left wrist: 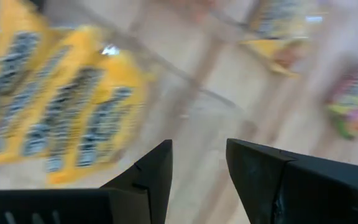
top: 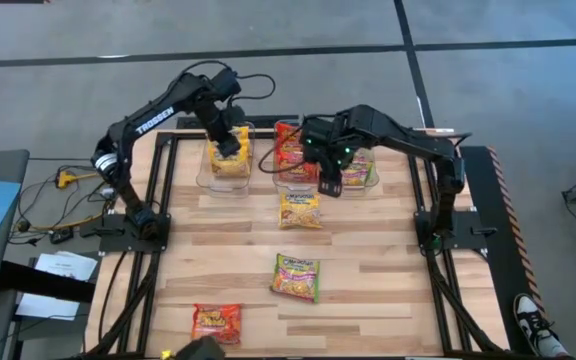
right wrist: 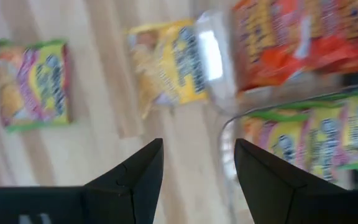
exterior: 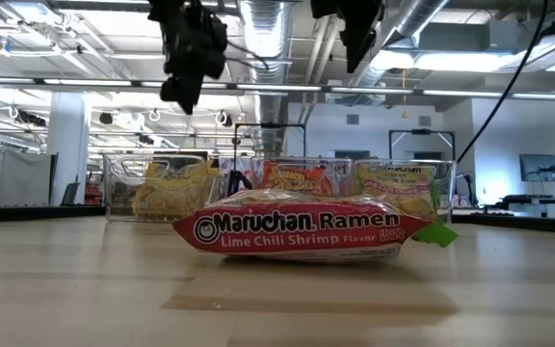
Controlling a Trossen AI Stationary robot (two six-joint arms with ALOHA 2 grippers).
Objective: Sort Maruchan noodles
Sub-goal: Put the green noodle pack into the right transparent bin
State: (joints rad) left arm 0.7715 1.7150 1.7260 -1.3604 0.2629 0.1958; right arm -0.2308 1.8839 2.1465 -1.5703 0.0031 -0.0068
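From above, you see a wooden tabletop [top: 368, 260] with three clear bins [top: 230, 165] in a row along its far edge. The left bin holds yellow packets [top: 230, 160], the middle bin red packets [top: 290, 150], the right bin green-edged packets [top: 358, 168].

Three noodle packets lie loose. A yellow packet [top: 300, 210] sits just in front of the middle bin, nearly square to the tabletop. A green packet [top: 297, 276] lies near the centre, long axis running roughly left to right, slightly tilted. A red packet [top: 217, 322] rests near the front edge, long axis also left to right.

Your left gripper [top: 226, 143] hovers over the left bin, jaws apart and empty. Your right gripper [top: 331, 185] hangs between the middle and right bins, jaws apart, holding nothing.
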